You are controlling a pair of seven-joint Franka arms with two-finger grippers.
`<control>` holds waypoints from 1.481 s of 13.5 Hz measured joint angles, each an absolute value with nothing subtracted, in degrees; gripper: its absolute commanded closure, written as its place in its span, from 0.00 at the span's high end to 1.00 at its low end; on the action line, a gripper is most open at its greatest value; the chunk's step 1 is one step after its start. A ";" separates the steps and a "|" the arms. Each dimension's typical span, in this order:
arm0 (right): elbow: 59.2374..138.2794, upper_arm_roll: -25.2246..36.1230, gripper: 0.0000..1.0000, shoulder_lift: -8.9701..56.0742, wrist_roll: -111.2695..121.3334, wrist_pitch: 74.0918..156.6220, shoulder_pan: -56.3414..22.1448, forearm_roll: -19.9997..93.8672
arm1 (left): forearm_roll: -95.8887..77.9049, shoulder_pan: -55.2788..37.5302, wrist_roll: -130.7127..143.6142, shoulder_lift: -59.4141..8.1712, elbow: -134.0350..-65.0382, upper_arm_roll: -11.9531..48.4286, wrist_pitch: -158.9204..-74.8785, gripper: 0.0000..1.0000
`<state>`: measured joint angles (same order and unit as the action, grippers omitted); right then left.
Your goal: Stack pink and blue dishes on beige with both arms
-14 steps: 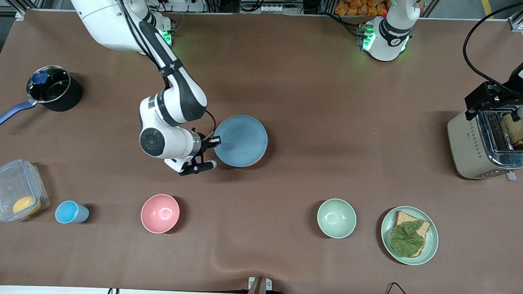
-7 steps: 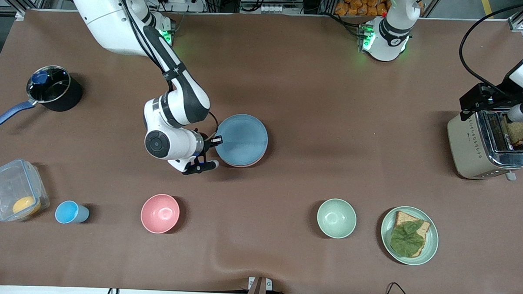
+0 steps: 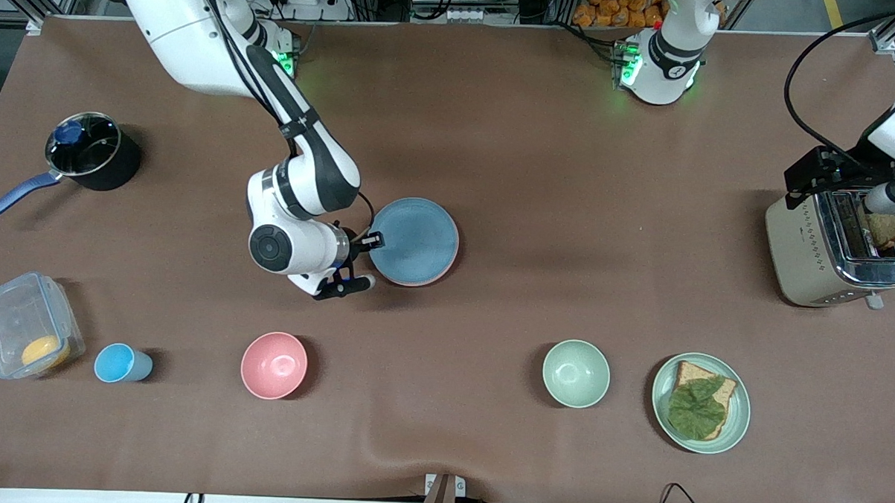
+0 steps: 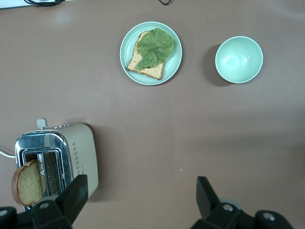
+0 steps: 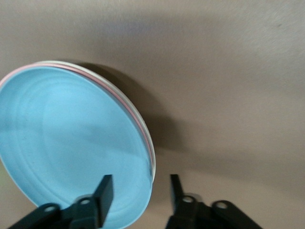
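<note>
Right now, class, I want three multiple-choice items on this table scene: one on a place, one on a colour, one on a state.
1. Where is the right tool?
A. at the rim of the plate stack
B. over the pot
C. in the pink bowl

2. What colour is the top plate of the stack?
A. green
B. beige
C. blue

3. How is the left tool, up over the toaster?
A. shut on bread
B. open, holding nothing
C. shut on a cup

Answers: 1 A, its fingers straddle the stack's edge. 2 C, the blue plate lies on the pink plate and the beige plate. 3 B, its fingers stand wide apart.
</note>
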<state>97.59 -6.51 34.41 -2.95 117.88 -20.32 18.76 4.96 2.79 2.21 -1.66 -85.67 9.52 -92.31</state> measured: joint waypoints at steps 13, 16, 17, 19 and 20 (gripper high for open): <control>82.69 2.94 1.00 19.44 -2.91 93.15 -20.20 -0.45 | 4.96 2.76 2.21 -1.57 -85.56 9.50 -92.31 1.00; 79.30 4.08 1.00 15.75 -2.95 87.40 -19.52 -1.09 | 4.96 2.76 2.20 -1.43 -85.50 9.47 -92.31 1.00; 78.72 4.35 1.00 14.37 -2.97 86.65 -18.19 -1.09 | 4.96 2.76 2.20 -1.39 -85.49 9.44 -92.26 1.00; 78.56 4.48 1.00 11.58 -2.90 86.45 -13.35 -1.08 | 4.55 2.75 2.21 -1.36 -85.49 9.42 -91.47 1.00; 78.58 4.51 1.00 10.22 -2.65 86.38 -10.62 -1.07 | 4.15 2.74 2.21 -1.36 -85.49 9.41 -91.01 1.00</control>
